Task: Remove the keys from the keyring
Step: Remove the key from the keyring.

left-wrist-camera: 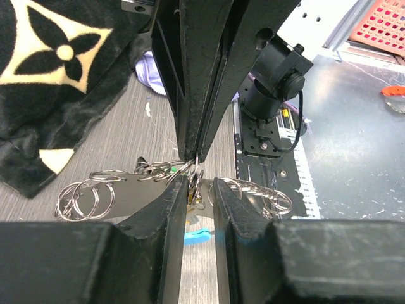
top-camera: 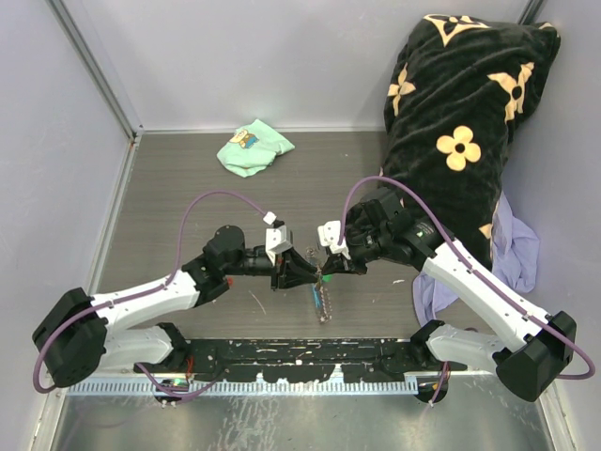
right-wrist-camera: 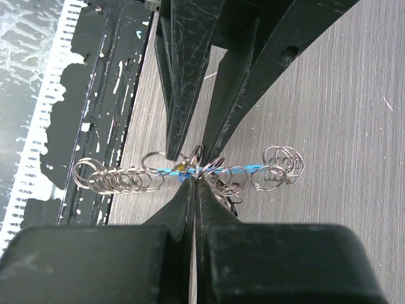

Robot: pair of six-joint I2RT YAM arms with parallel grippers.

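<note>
Pinching one loop of the keyring (right-wrist-camera: 215, 171) at its very fingertips, the right hand (right-wrist-camera: 196, 183) was fully closed on the metal, with the linked rings trailing off to either side of it. Directly opposite, the left hand (left-wrist-camera: 199, 190) met it tip to tip. Its fingers stood narrowly apart and straddled the same junction, and no firm pinch by it could be confirmed. A tiny yellowish piece, judged to be one of the keys (left-wrist-camera: 190, 198), sat in that gap, and the sky-blue fob (left-wrist-camera: 197, 237) lay just beneath the left hand. The assembly was assessed as very light and partly stiff, with a flat strip among the rings sticking out straight to both sides. The wire itself was hard, polished and likely slippery under the matte, scuffed black fingers, and the small keys could easily twist out of a grip. The soundest hold was judged to be on a key's plastic tag, close against the right hand's pinch. The rings were thin, round and silvery, interlinked in bunches. The fob was oblong, smooth plastic, and the worktop (right-wrist-camera: 329, 95) was grey with a fine grain.
</note>
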